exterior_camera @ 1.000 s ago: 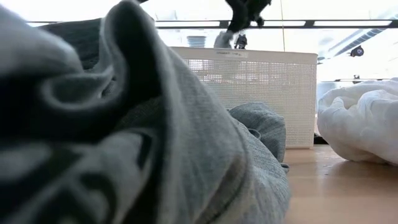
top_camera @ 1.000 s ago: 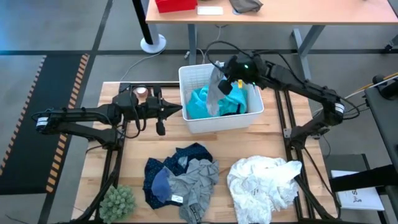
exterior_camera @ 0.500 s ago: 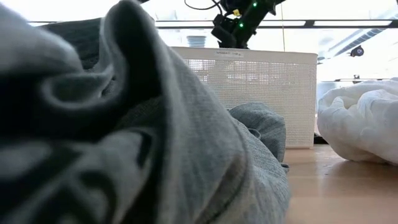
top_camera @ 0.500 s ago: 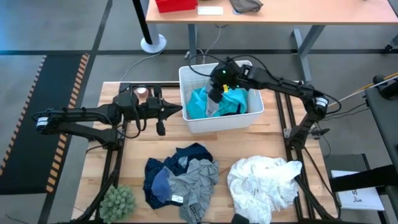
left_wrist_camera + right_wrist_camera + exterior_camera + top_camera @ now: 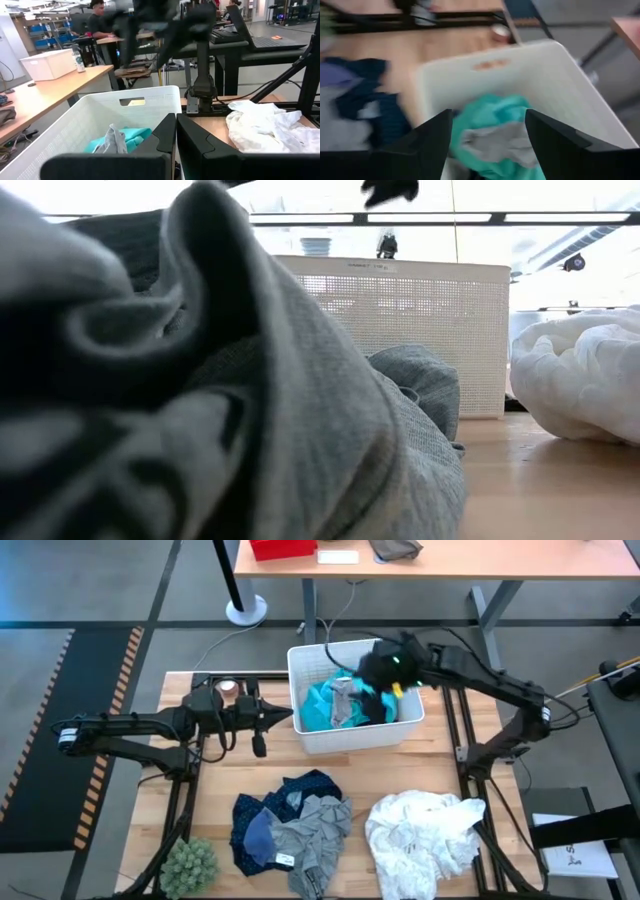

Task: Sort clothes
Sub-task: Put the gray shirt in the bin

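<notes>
A teal garment (image 5: 318, 708) lies in the white bin (image 5: 310, 658), and a grey garment (image 5: 345, 700) rests on top of it. My right gripper (image 5: 372, 678) hovers open above the bin; in the right wrist view the grey garment (image 5: 495, 142) and the teal garment (image 5: 492, 107) show between its spread fingers (image 5: 492, 142), untouched. My left gripper (image 5: 287, 718) waits shut and level, just left of the bin. On the near half of the table lie a navy patterned garment (image 5: 285, 798), another grey garment (image 5: 318, 825) and a large white garment (image 5: 425, 830).
A green spiky plant (image 5: 190, 862) stands at the table's near left corner. In the low view the near grey garment (image 5: 200, 400) fills most of the picture, in front of the bin (image 5: 420, 330). A bare strip of tabletop lies between the bin and the piles.
My right gripper held a grey garment hanging over the bin. It dipped toward the bin, let go, then rose and drew toward the table's near side. The grey garment has fallen onto the teal one in the bin.
</notes>
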`<state>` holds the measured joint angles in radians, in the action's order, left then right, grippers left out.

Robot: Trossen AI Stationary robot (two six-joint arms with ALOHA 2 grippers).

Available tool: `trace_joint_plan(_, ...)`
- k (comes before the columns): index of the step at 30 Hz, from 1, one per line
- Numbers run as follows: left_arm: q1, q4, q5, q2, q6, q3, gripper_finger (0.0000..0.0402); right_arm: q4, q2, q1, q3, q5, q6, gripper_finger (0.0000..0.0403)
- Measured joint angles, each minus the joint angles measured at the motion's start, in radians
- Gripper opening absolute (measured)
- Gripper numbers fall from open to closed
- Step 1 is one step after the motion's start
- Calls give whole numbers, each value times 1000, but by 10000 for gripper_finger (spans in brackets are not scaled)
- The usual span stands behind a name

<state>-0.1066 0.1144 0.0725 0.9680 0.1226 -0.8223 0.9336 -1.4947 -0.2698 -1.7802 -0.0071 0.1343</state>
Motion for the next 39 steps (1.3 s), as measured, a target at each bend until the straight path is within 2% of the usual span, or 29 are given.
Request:
trace_joint_plan(5, 0, 1, 1, 0, 8, 0, 0, 11, 82, 178, 37, -70, 25, 193)
trace_joint_plan(9, 0, 8, 1, -4, 33, 0, 0, -29, 113, 333, 112, -83, -11, 164)
trace_joint_plan(15, 0, 13, 1, -5, 34, 0, 0, -165, 88, 502, 296, -44, -69, 157)
trace_joint_plan(19, 0, 11, 1, -5, 34, 0, 0, -290, 20, 539, 392, -45, -183, 182)
trace_joint_plan(22, 0, 10, 1, -5, 34, 0, 0, -348, -57, 550, 424, -49, -268, 218)
trace_joint_plan(30, 0, 8, -1, -5, 29, 0, 0, -474, -313, 573, 371, -46, -317, 325)
trace_joint_plan(33, 0, 3, -1, -5, 29, 0, 0, -476, -393, 586, 303, -46, -297, 342)
trace_joint_plan(39, 0, 0, -2, -5, 29, 0, 0, -456, -510, 581, 194, -46, -242, 342)
